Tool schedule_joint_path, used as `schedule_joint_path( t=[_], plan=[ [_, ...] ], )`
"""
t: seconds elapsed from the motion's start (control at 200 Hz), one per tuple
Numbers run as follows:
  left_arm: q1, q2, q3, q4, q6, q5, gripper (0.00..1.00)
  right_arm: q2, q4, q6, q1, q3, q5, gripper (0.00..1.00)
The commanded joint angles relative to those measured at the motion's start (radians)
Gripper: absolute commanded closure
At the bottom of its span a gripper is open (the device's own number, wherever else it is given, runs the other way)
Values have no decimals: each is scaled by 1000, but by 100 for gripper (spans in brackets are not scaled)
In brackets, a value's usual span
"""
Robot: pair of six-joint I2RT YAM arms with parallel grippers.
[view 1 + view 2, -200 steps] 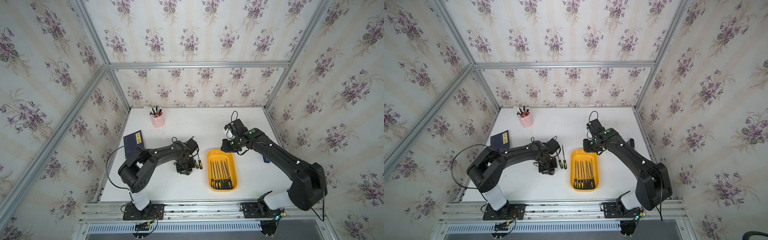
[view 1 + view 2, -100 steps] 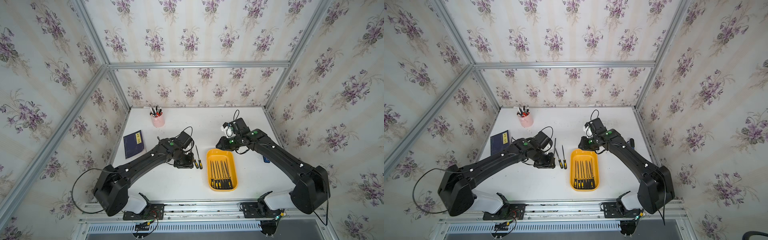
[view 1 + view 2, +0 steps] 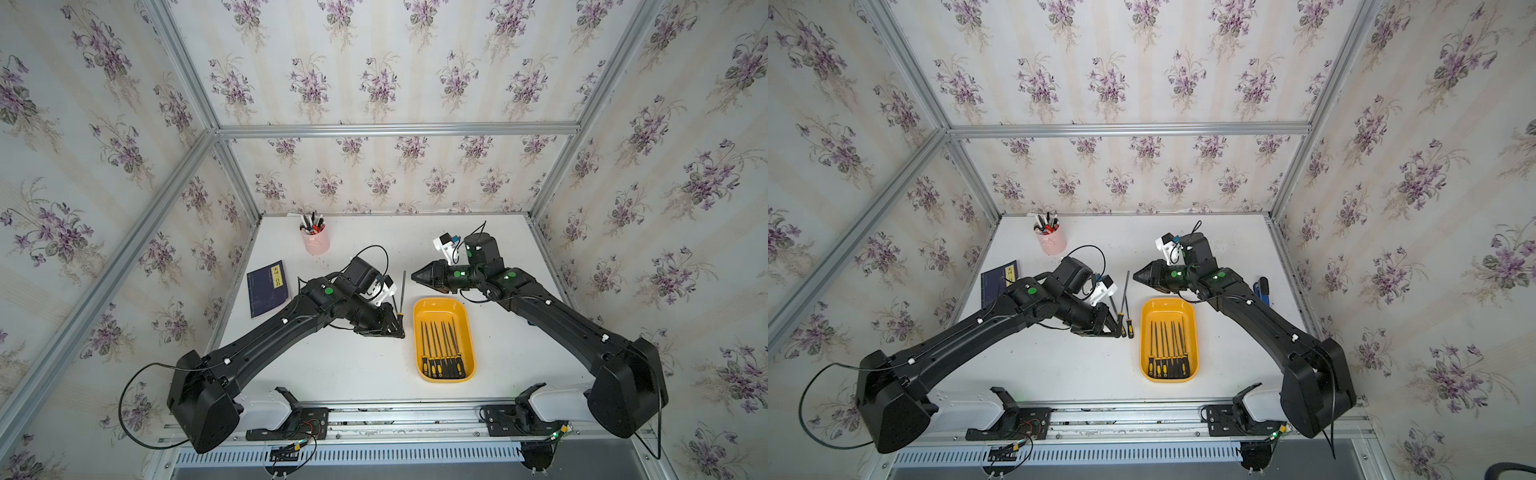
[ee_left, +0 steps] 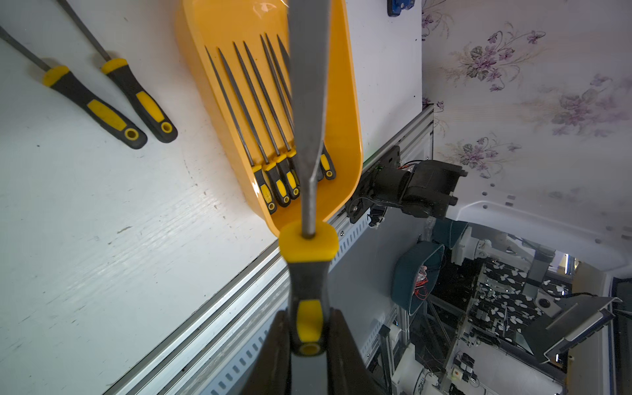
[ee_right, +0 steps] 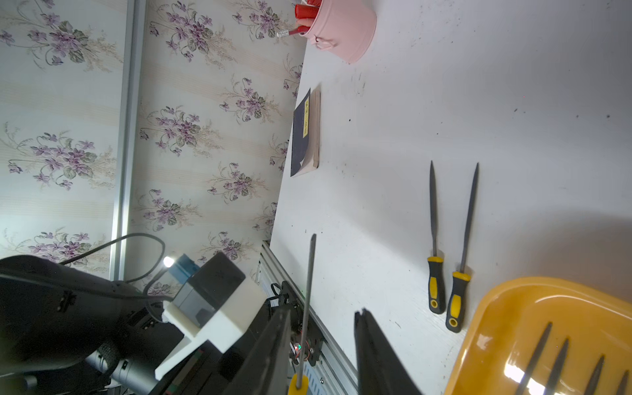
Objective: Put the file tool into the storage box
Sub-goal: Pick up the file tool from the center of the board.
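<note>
Yellow-collared, the file tool (image 3: 402,293) now hangs lifted off the surface in both top views, clamped in the left hand (image 3: 393,328) just left of the storage box (image 3: 440,309): pickup done, placing remains. Left wrist: fingers (image 4: 345,349) pinch its handle. Right wrist: the right hand (image 5: 323,311), widened, holds nothing; two files (image 5: 436,287) wait on the scuffed white surface (image 5: 513,136), floral walls (image 5: 171,130) around.
</note>
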Motion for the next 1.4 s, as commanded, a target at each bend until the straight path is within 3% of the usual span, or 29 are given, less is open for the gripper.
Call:
schedule_joint_path(
  t=[0.0,0.4,0.664,0.769,0.854,0.939,1.124,1.394],
  plan=[
    [-2,11,8,32,19,33,96,7,63,31,6,5,-5,63],
    [-17,29,7,58,5,35,96,105,0,-11,21,77,34,66],
    [-17,36,3,62,0,32,96,141,-69,-44,61,128,61,99],
    [-17,43,8,67,-3,32,94,137,-102,-55,62,138,83,100],
    [-15,47,12,59,-7,19,80,138,-177,-83,61,165,126,100],
    [-8,47,19,42,-8,3,38,144,-301,-134,61,204,209,100],
    [32,21,3,20,-14,-15,3,134,-553,-251,42,249,389,100],
    [75,19,-14,-3,9,-20,0,154,-656,-341,-10,192,476,100]
  ],
)
